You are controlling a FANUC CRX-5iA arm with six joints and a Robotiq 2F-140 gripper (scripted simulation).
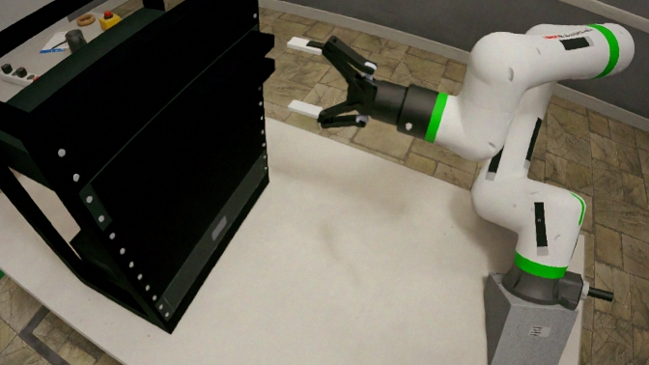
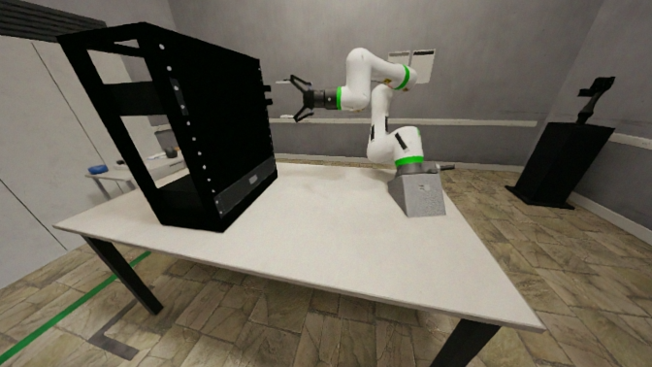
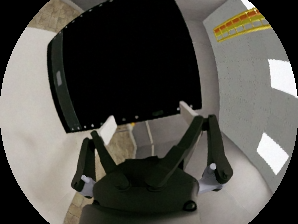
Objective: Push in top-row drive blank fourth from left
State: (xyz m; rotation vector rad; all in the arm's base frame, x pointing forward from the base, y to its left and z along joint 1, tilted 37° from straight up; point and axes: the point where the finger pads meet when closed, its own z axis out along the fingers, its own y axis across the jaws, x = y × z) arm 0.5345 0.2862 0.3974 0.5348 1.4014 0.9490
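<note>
The black rack (image 1: 135,145) stands on the white table, and it also shows in the exterior view (image 2: 184,126) and the wrist view (image 3: 127,70). Its front is very dark, so the rows of drive blanks cannot be told apart. Small black tabs (image 1: 268,50) stick out at its upper far edge, also seen in the exterior view (image 2: 267,94). My gripper (image 1: 301,77) is open and empty, with white fingertips, level with the upper part of the rack and a short way off its far front corner. It also shows in the exterior view (image 2: 286,99).
The arm's grey base block (image 2: 417,194) sits on the table's far right. A side table with small items (image 1: 63,34) stands behind the rack. A black pedestal (image 2: 558,165) stands at the right wall.
</note>
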